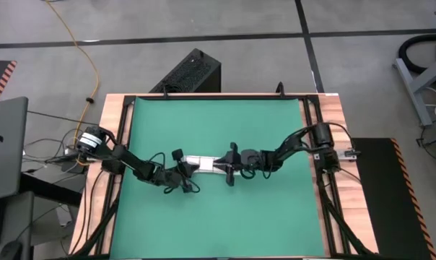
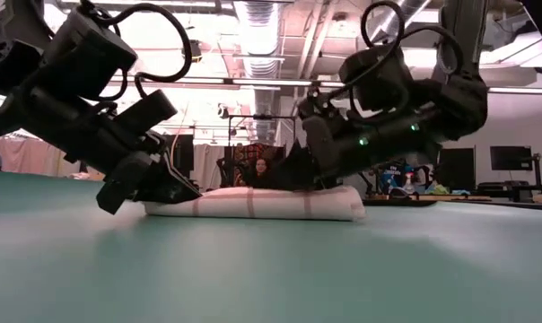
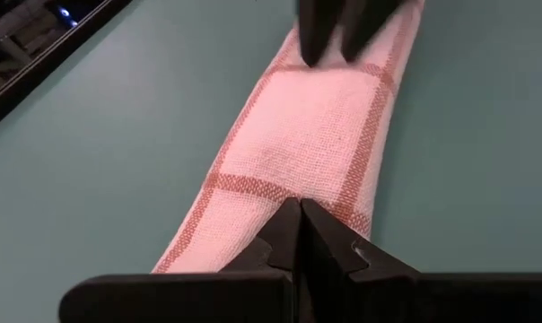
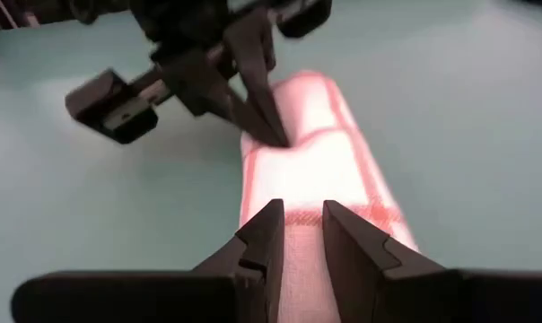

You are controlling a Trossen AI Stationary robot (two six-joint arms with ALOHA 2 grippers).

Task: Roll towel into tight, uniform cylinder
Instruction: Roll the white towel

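Both grippers at rolled towel [image 1: 205,165] on mat [image 1: 218,130], I note: left gripper [image 3: 300,215] clenched, tips pressing one end; right gripper [image 4: 300,224] parted over opposite end.

You'll see the towel [image 3: 298,135] is a coarse woven cloth, matt, its weave plain to read just ahead of the left gripper [image 3: 300,235], with red-brown threads forming the grid on white. Its rolled face looks soft and slightly fuzzy. The green mat [image 1: 218,130] beneath the jaws is smooth and matt, giving only a faint sheen in the low view. The left gripper's fingers [image 3: 280,247] look like hard black plastic, matt, with moulded stepped edges; those of the right gripper [image 4: 300,235] look the same. Your surface [image 1: 117,108] shows wood grain along its bare edges.
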